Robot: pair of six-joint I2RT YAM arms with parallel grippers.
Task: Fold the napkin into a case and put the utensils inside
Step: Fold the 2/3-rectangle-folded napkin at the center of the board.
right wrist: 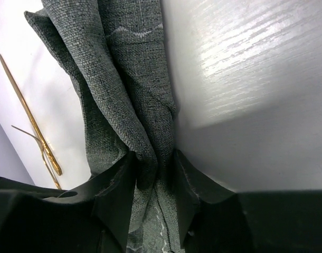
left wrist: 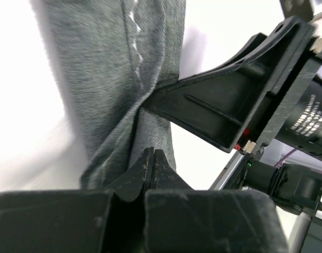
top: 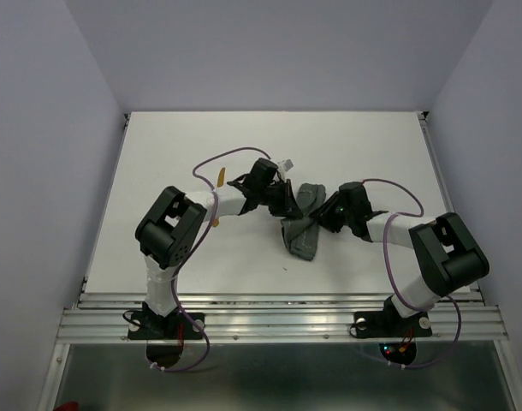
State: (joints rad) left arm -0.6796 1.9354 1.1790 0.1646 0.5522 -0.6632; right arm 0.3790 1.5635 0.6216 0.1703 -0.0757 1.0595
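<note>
Left end effector [left wrist: 149, 169] shut; right end effector [right wrist: 153, 174] closing (both arms reach inward).

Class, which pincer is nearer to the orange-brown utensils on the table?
Left. The left pincer reaches past the utensils, which lie beside its forearm; the right pincer sits beyond the napkin, farther off.

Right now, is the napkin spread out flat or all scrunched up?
Scrunched up. The napkin lies bunched in a narrow, creased strip between both grippers, with deep folds showing in the right wrist view.

White table [top: 158, 154], bunched dark grey napkin [top: 300, 224] lying between both grippers' fingers, gold utensils [right wrist: 37, 138] left of right fingers.
</note>
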